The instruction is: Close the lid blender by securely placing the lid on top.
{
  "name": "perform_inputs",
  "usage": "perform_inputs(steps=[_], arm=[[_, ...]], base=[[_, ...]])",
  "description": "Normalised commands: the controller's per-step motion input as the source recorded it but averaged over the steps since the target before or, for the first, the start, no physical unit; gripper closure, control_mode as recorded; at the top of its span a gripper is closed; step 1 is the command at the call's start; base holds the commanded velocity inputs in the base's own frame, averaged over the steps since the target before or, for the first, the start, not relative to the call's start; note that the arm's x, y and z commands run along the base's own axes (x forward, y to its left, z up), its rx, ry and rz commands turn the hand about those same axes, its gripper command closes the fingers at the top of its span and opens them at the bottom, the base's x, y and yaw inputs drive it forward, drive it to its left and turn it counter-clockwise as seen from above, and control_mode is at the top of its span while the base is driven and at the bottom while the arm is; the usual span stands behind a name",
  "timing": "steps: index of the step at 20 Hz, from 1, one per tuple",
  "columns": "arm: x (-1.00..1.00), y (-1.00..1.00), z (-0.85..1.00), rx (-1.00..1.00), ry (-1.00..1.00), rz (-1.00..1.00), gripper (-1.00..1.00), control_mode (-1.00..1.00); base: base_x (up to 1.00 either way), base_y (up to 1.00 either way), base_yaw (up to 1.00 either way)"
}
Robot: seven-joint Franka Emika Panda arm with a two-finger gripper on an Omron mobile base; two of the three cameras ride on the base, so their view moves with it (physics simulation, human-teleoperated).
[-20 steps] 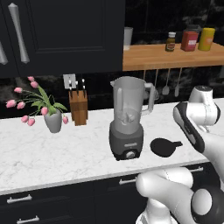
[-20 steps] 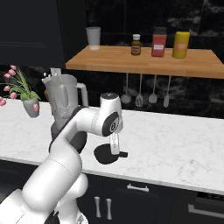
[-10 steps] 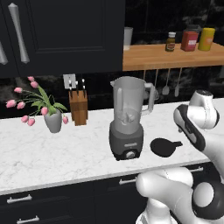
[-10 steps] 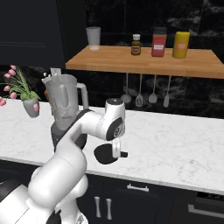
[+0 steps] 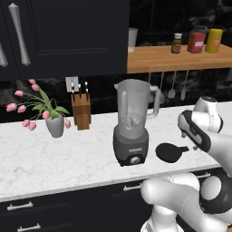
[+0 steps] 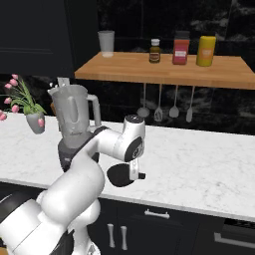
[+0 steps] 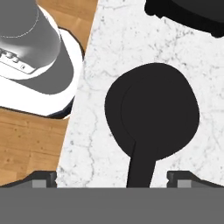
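The white marble counter (image 5: pixel 54 158) carries a flower vase (image 5: pixel 54 126), a wooden knife block (image 5: pixel 81 111), the blender (image 5: pixel 132 122) and the lid (image 5: pixel 169 152). The lid lies flat just beside the blender base. A wooden shelf (image 5: pixel 181 60) above carries a cup (image 5: pixel 132 40) and three containers (image 5: pixel 195 41).

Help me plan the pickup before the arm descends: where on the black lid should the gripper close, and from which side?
Likely the tab: the lid lies flat on the marble counter, beside the blender, so its disc looks too wide for the open gripper. Come straight down from above, fingers on either side of the narrow tab, which in the hand view points toward the gripper.
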Motion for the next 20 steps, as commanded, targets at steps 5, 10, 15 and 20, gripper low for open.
perform_inputs(steps=[5,10,15,20], arm=[[0.20,0.00,-0.35,0.00,0.00,0.00,-1.00,-1.00],[0.19,0.00,-0.35,0.00,0.00,0.02,-1.00,-1.00],[0.21,-0.02,-0.27,0.00,0.00,0.03,-1.00,-1.00],[0.24,-0.12,-0.22,0.00,0.00,0.04,-1.00,-1.00]], base=[[0.00,0.00,0.00],[0.00,0.00,0.00],[0.00,0.00,0.00],[0.00,0.00,0.00]])
